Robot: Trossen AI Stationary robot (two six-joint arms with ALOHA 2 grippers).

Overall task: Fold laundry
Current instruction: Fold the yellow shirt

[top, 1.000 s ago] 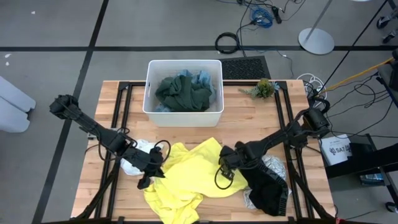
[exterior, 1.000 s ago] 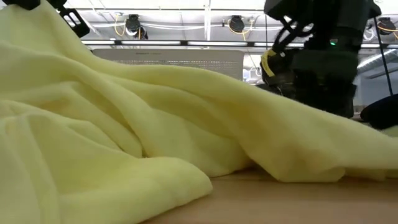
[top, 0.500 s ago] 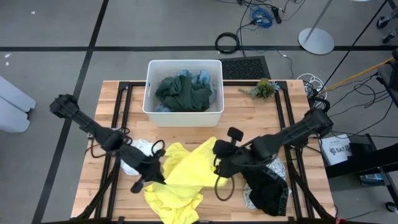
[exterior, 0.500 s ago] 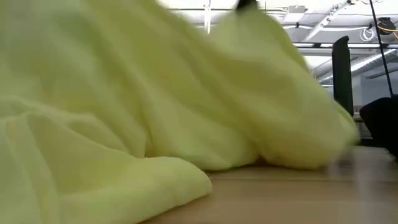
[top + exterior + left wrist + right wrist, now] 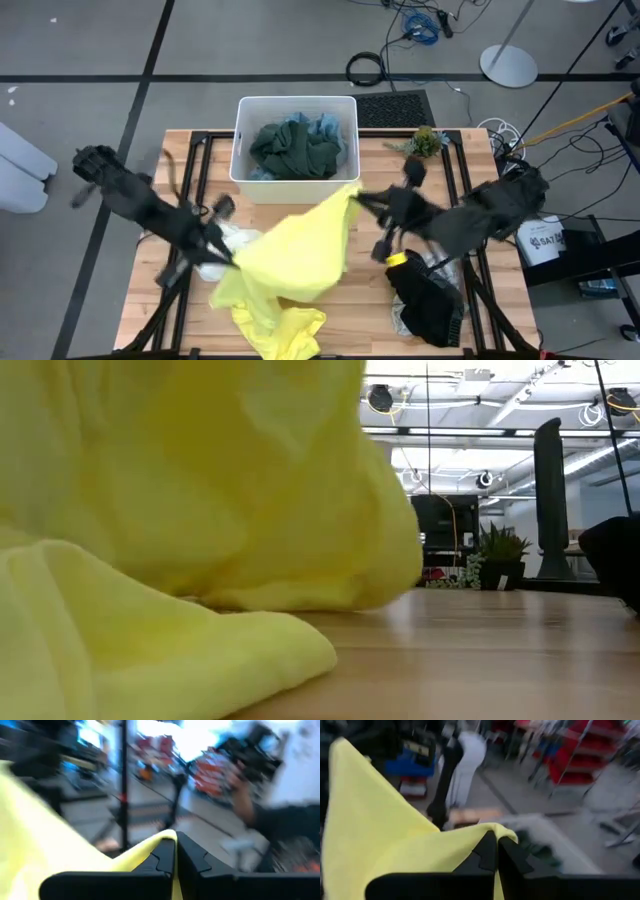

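The yellow garment (image 5: 290,260) hangs stretched in front of the white tub (image 5: 296,182), pinched at two corners by the left gripper (image 5: 175,851) and right gripper (image 5: 496,845). The high view shows the dark green cloth (image 5: 295,148) inside that tub and the black garment (image 5: 430,305) lying right of the yellow one.

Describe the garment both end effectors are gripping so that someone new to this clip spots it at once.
On the wooden table, in front of the white tub, hangs the bright yellow cloth, stretched between the left end effector and right end effector. It is the only yellow, lifted garment; the black garment lies flat at the right.
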